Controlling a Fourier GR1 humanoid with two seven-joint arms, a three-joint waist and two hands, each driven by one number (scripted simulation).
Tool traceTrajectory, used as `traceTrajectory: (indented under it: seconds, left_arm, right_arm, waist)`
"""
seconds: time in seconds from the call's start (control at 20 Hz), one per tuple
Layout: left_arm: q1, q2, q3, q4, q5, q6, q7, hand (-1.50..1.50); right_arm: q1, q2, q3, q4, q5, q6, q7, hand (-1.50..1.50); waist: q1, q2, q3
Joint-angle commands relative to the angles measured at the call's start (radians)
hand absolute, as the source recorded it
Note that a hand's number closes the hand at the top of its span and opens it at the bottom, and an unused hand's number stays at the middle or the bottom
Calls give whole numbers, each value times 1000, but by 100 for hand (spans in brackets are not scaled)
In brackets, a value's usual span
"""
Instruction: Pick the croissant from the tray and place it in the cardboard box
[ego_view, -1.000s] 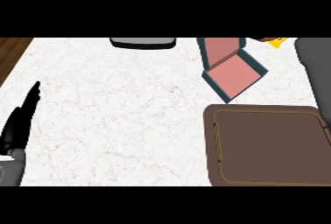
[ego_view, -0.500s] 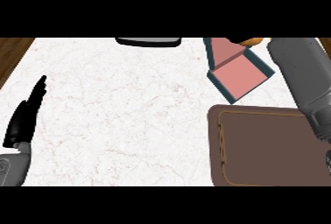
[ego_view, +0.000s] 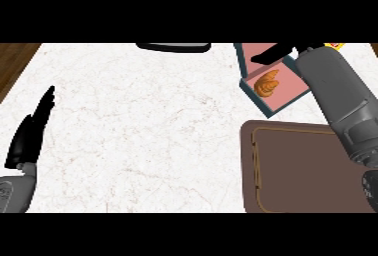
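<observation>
At the far left a strip of dark wood (ego_view: 15, 62) shows beside the white marbled surface (ego_view: 148, 130). The left hand (ego_view: 28, 135) rests near that left edge, its fingers straight and close together, pointing up the view and holding nothing; its grey forearm (ego_view: 11, 192) comes in at the lower corner. At the top middle a flat black object (ego_view: 173, 47) sits at the surface's far edge. Further right stands the cardboard box (ego_view: 294, 91), lined in pink with blue-grey walls, lying open at a tilt. The croissant (ego_view: 267, 83) lies inside it, on the nearer pink panel, close to the left wall. Just above it the right hand (ego_view: 275, 51) hangs over the farther pink panel, fingers stretched out toward the left, apart from the croissant and holding nothing. Below the box sits the brown tray (ego_view: 303, 170). The right forearm (ego_view: 341, 100) crosses the tray's right side and the box's right corner. A small yellow object (ego_view: 336, 46) peeks out at the top right.
</observation>
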Motion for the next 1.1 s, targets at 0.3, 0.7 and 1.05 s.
traceTrajectory:
  seconds: [0.3,0.7,1.05]
  left_arm:
    - [3,8,3,-20,2,-17,9,0]
    - [-2,-26,-4,-12,-25,27,38,0]
    - [33,1,30,-32,9,-11,20,0]
  right_arm:
    - [33,-29,-125,-42,-109,-119,-212,-150]
    - [19,-140,-267,-41,-251,-5,-289,-150]
    - [136,-300,-312,-12,-291,116,-354,-150]
  waist:
    - [4,1,2]
    - [-22,-9,1]
    - [-33,-16,1]
